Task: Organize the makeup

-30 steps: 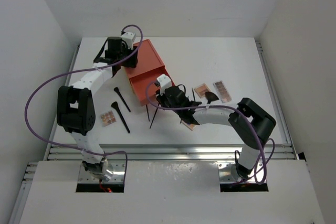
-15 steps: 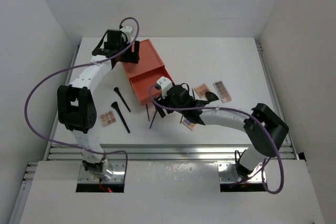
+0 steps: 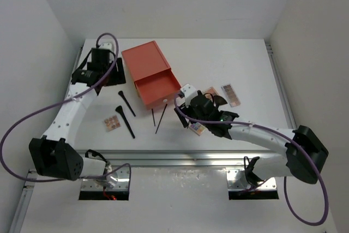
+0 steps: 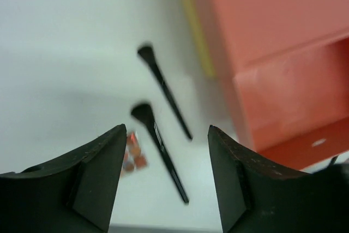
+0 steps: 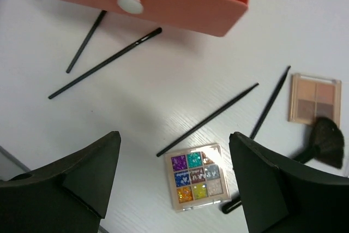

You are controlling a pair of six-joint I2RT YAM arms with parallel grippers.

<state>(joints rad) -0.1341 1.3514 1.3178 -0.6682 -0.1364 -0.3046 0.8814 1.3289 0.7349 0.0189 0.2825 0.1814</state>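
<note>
The makeup lies scattered on the white table. Two black brushes (image 3: 126, 112) and a small pink-brown palette (image 3: 112, 123) lie left of the orange drawer box (image 3: 147, 65). Two thin black sticks (image 3: 158, 117) lie just in front of its open drawer (image 3: 158, 91). My left gripper (image 3: 116, 72) hovers open left of the box, above the brushes (image 4: 163, 92), holding nothing. My right gripper (image 5: 174, 137) stands open and empty over a multicoloured palette (image 5: 196, 177), with more thin sticks (image 5: 207, 119) beside it. A brown palette (image 5: 315, 99) and a fan brush (image 5: 327, 148) lie further right.
The drawer front with its white knob (image 5: 130, 5) faces my right gripper (image 3: 188, 114). Another palette (image 3: 230, 95) lies at the right. The left arm's purple cable loops over the table's left side. A metal rail (image 3: 174, 156) runs along the near edge.
My left arm has pulled back to the left, off the orange box. My right gripper has opened and drawn back right from the drawer to above the multicoloured palette.
</note>
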